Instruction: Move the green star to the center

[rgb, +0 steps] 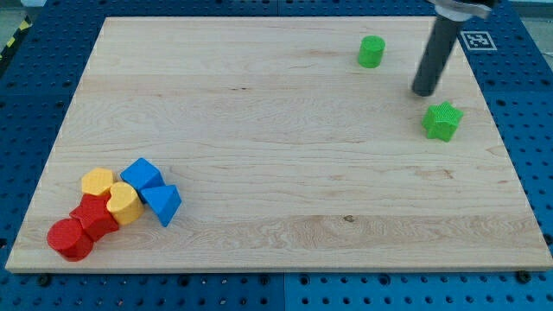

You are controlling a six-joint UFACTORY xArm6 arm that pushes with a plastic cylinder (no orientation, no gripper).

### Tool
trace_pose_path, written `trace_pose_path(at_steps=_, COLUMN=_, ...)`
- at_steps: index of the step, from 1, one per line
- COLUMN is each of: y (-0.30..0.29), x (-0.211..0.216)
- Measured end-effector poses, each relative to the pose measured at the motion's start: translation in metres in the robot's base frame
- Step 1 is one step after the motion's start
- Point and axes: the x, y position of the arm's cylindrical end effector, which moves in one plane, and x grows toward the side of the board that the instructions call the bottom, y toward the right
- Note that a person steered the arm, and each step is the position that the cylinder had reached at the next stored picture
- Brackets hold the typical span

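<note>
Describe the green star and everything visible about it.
The green star is a small, chunky block with a lobed star outline, flat top and matte, plastic-looking finish. It lies flat on the wooden board near the view's right edge, in the upper half, well away from the center. No other block touches it. My tip sits just above and slightly to the view's left of it, with a small gap showing between them.

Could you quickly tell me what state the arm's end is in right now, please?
No gripper: the arm ends in a rod.
My tip: holding nothing, just above and to the view's left of the green star, a small gap between them.
</note>
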Motion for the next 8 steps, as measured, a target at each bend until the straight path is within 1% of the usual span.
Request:
trace_pose_path(at_steps=1, y=0.027, x=0.016)
trace_pose_path(at_steps=2, y=0.027, x=0.016)
trace_pose_path(at_steps=3, y=0.028, x=0.035)
trace_pose_path(at_steps=5, y=0.03, x=0.041)
trace_pose_path(at_steps=6, y=0.03, x=0.052)
trace_pose_path(at_steps=8, y=0.031, x=0.055)
